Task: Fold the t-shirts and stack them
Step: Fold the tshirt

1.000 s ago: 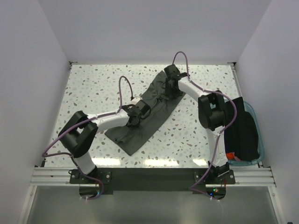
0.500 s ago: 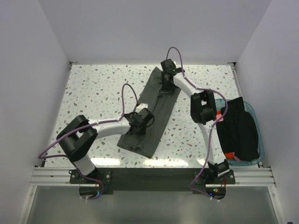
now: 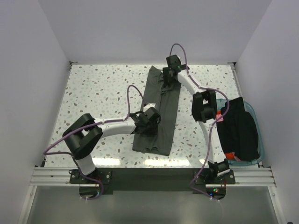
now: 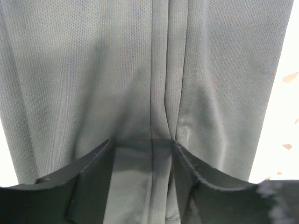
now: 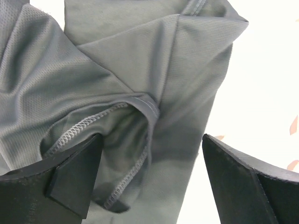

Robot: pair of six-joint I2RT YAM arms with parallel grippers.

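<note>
**A:** While it is lying flat like that, how is the grey shirt (image 3: 163, 133) going to handle?

**B:** Softly, I am guessing. It is looking like thin, light, limp cloth, so it is likely to be sagging wherever it is lifted and sliding easily on the table (image 3: 93, 93). It is running as one long folded strip from the middle of the near edge toward the far edge.

**A:** Where are you thinking of taking hold?

**B:** I am leaning toward the two corners of the near hem, pinching every layer together. The left claw (image 3: 150, 119) is hanging low over the strip's near half, jaws standing about half apart astride the centre crease and gripping nothing. The right claw (image 3: 168, 77) is sitting over the sleeve folds at the far end, jaws spread wide and holding nothing either.

**A:** And the count?

**B:** I am counting three shirts. A red shirt (image 3: 230, 155) is peeking out at the near end of the tub (image 3: 260, 140) by the right edge, a black shirt (image 3: 240, 130) is heaping over it, and then the grey one. There is one tub and two claws. More could be hiding under the black.
</note>
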